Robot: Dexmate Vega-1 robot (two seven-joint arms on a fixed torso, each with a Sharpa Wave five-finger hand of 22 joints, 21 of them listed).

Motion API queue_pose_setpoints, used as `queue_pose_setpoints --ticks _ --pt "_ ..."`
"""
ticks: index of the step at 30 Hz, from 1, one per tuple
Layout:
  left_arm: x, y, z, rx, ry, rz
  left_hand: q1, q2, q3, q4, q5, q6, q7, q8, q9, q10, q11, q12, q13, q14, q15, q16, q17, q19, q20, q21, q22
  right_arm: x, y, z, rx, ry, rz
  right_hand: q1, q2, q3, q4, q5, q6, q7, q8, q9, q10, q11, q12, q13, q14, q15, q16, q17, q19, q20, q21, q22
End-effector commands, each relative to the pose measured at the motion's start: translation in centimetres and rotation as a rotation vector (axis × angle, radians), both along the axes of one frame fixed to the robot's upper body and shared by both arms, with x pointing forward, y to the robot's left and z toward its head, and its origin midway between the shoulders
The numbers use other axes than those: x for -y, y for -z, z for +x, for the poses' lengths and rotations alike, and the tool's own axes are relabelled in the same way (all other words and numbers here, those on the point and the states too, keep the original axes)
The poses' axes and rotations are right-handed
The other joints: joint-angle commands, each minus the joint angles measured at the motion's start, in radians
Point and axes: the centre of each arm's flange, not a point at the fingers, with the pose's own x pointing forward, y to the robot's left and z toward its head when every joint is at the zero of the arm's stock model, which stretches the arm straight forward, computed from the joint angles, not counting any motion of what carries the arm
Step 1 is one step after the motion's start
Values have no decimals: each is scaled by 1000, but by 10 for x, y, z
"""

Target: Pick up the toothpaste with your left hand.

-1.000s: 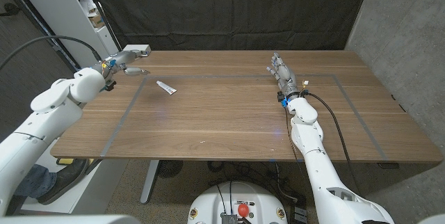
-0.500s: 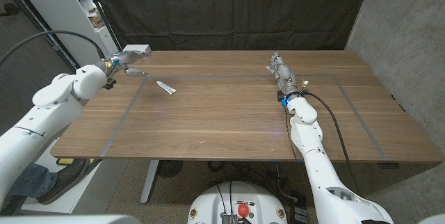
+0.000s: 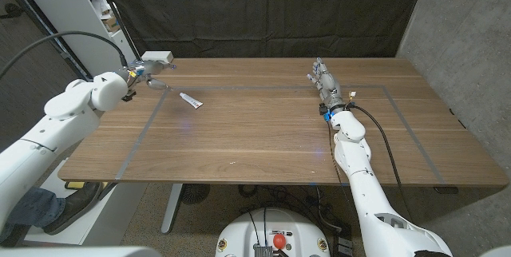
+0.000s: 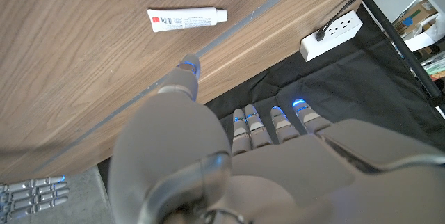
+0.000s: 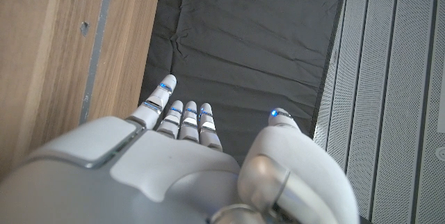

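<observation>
Dark curtain behind, wooden table point(image 3: 263, 141) below: the left hand point(image 3: 144, 72) is held empty, fingers spread, with the toothpaste point(image 3: 190, 100) lying just beyond the fingertips point(image 4: 189, 64). Reach step; closing in is needed next.

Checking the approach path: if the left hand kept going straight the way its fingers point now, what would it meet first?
Probably the toothpaste or the table top near it: the left hand points across the table, tilted slightly down; the toothpaste lies just ahead, though depth is unclear.

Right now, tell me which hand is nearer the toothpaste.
The left hand, open at the table's far left corner, just beyond the toothpaste. The right hand is far across the table.
</observation>
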Motion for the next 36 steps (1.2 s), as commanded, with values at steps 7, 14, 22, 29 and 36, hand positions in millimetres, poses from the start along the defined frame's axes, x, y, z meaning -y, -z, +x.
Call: queue_pose_setpoints --ticks 7,14,22,29,36 --pt "19 5 14 -40 -46 147 24 -4 1 7 7 7 -8 -2 4 13 -2 4 1 -4 -9 0 1 5 4 -10 3 12 4 -4 11 6 30 -11 -4 -5 0 8 11 1 2 2 10 3 -1 2 10 -1 3 1 12 2 -4 1" --pt "19 9 24 -44 -44 173 31 -7 0 8 10 9 -10 -3 4 15 -5 3 1 -2 -15 1 1 7 2 -13 4 15 3 -7 13 13 38 -13 -3 -6 0 9 11 1 2 2 11 5 -1 2 11 -2 3 1 14 2 -7 1" --pt "25 13 30 -59 -49 236 38 -9 -3 11 12 12 -17 -4 4 21 -7 3 1 5 -21 3 1 13 -6 -14 4 16 5 -8 8 18 47 -14 -3 -7 0 9 12 0 2 2 13 4 -1 2 12 -1 3 0 17 2 -11 2" --pt "24 14 33 -61 -52 260 43 -11 -5 14 14 15 -22 -5 4 23 -9 3 1 9 -24 4 1 19 -8 -15 4 15 9 -8 0 19 51 -15 -3 -8 0 10 12 1 2 2 14 4 -1 2 12 0 3 0 18 2 -13 2" --pt "24 18 38 -58 -87 325 49 -12 -8 16 16 23 -30 -4 4 28 -8 4 1 12 -24 4 1 22 -9 -18 4 13 12 -9 -6 23 54 -16 -3 -9 0 10 14 1 3 2 14 5 -1 2 13 0 3 0 20 3 -15 2"
